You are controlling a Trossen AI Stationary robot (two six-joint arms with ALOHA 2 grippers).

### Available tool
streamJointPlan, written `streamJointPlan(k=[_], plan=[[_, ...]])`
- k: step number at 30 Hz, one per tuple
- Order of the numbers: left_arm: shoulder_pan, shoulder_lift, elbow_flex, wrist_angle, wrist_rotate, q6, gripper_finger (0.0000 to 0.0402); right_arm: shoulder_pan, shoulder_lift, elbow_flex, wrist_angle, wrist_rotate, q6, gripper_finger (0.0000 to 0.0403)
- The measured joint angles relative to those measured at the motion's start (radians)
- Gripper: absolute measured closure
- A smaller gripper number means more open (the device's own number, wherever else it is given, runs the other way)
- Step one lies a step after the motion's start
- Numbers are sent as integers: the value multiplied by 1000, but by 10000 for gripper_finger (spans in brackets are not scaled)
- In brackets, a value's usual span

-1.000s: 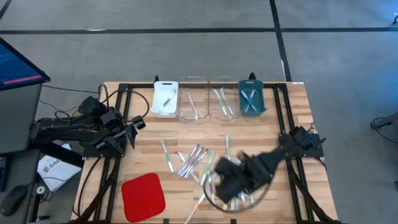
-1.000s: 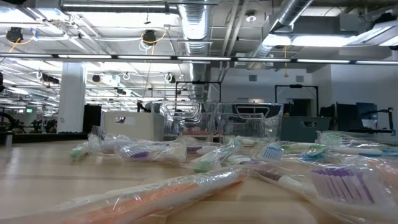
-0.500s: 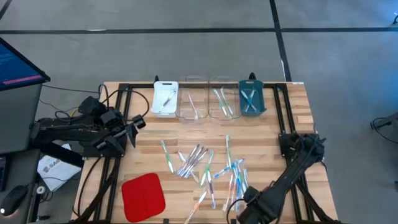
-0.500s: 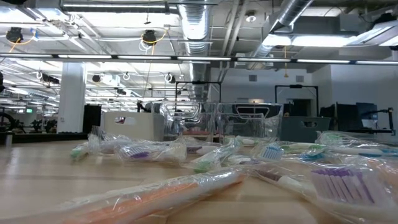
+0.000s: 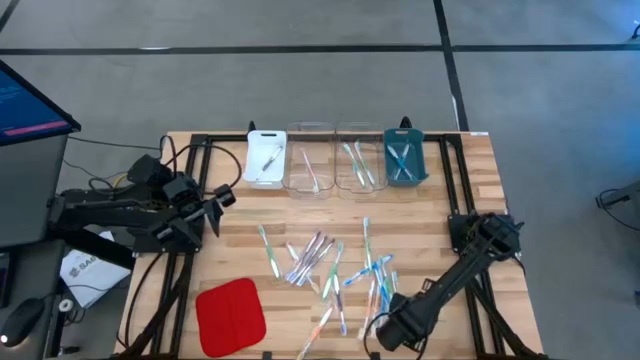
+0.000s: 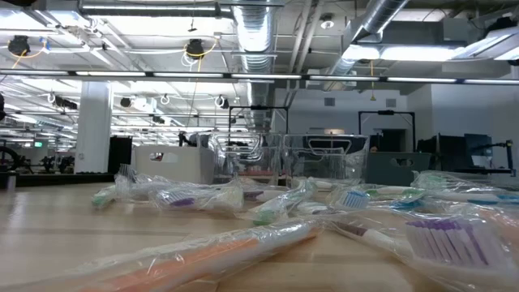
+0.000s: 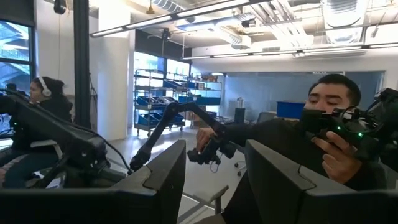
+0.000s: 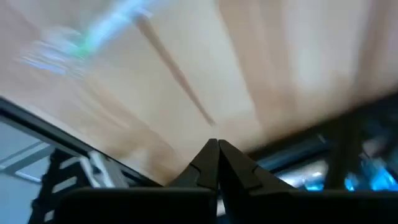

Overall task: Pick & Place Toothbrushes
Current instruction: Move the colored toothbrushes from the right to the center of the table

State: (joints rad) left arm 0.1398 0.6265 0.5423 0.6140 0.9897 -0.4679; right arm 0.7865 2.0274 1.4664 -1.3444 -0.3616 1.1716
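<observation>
Several toothbrushes (image 5: 330, 268) in clear wrappers lie scattered flat on the middle of the wooden table; they also show close up in the low view (image 6: 243, 243). A few more lie in the trays at the far edge. My right gripper (image 5: 380, 328) is shut and empty at the table's near edge, just beyond the near right end of the pile; its fingers meet in the right wrist view (image 8: 215, 152). My left gripper (image 5: 225, 198) is open and empty at the table's left edge, level, and looks into the room (image 7: 214, 180).
Four trays stand in a row at the far edge: white (image 5: 265, 158), two clear (image 5: 310, 160) (image 5: 357, 160), teal (image 5: 404, 158). A red square pad (image 5: 230, 315) lies near left. A person (image 7: 323, 143) shows in the room beyond the table.
My right gripper has gone from over the right part of the toothbrush pile toward the table's near edge, and the brushes it covered now show. My left arm has kept still.
</observation>
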Motion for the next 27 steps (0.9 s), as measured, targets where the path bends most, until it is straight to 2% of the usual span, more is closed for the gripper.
streamJointPlan(k=[16, 27], plan=[[0, 20, 0, 20, 0, 0, 243, -63, 0, -162, 228, 47, -99, 403], [0, 24, 0, 31, -4, 0, 243, -187, -3, -183, 335, 74, -229, 403]])
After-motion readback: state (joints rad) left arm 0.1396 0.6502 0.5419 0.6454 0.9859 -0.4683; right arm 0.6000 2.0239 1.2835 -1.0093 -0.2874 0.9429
